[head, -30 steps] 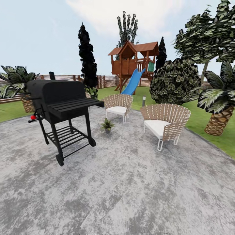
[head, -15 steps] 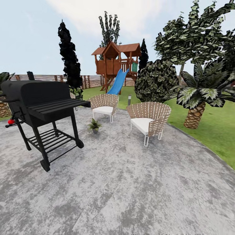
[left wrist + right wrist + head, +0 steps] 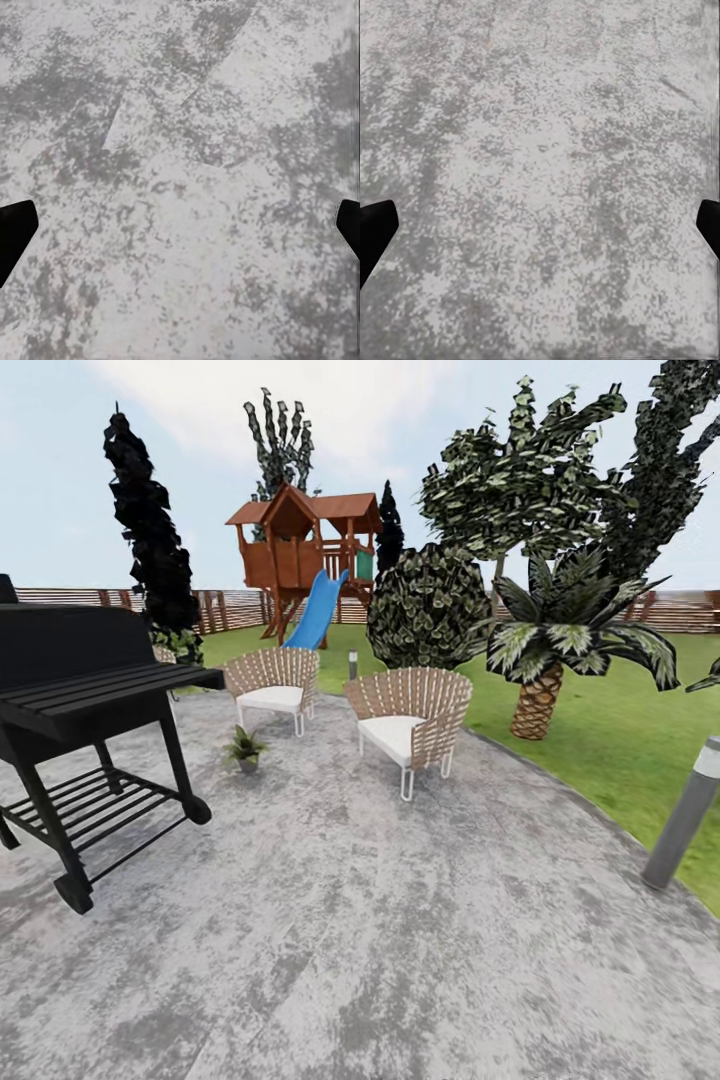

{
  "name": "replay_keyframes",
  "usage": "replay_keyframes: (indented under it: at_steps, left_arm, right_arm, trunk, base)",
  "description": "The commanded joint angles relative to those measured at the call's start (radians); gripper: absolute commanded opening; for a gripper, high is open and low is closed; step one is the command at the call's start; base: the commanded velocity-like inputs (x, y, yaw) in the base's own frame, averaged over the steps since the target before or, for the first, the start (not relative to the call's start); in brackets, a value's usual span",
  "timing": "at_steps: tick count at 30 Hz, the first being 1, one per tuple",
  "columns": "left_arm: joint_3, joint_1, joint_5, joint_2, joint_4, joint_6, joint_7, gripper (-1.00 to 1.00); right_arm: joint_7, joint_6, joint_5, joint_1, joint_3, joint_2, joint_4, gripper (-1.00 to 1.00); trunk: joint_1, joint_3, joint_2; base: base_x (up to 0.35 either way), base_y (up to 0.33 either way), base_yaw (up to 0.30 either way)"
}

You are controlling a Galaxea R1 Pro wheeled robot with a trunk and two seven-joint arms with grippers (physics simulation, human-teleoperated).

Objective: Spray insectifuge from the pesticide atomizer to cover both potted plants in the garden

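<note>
Searching for the spray bottle; both hands (image 3: pixel 180 221) (image 3: pixel 540 225) spread, empty over patio (image 3: pixel 400 920). One potted plant (image 3: pixel 245 748) left of centre. I scan next.

Open patio (image 3: pixel 380 920) ahead; black grill (image 3: pixel 80 700) blocks left, wicker chairs (image 3: pixel 405 715) centre-back, grey bollard lamp (image 3: pixel 685 815) at right edge.

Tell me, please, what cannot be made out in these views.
- Grill: head view, its left side cut off by the edge.
- Potted plant: head view, too small to tell pot details.
- Left gripper and right gripper: wrist views, just fingertips at the edges.
</note>
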Motion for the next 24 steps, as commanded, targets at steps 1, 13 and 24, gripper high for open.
replay_keyframes:
  at_steps: [1,13,24]
  left_arm:
    - [0.001,0.000,0.001,0.000,0.000,-0.003,0.000,1.00]
    - [0.001,-0.002,0.000,-0.002,0.000,-0.003,0.000,1.00]
    - [0.001,-0.003,-0.004,-0.002,0.000,-0.002,0.000,1.00]
  right_arm:
    - [0.000,-0.003,0.000,-0.001,-0.001,0.000,0.001,1.00]
    - [0.000,-0.003,0.000,-0.001,-0.001,0.000,0.001,1.00]
    - [0.000,-0.003,0.000,-0.001,0.001,0.000,0.001,1.00]
  trunk:
    - [0.004,-0.004,-0.008]
    - [0.050,-0.042,-0.092]
    - [0.092,-0.076,-0.169]
  base:
    - [0.000,0.000,-0.299]
    - [0.000,0.000,-0.299]
    - [0.000,0.000,-0.299]
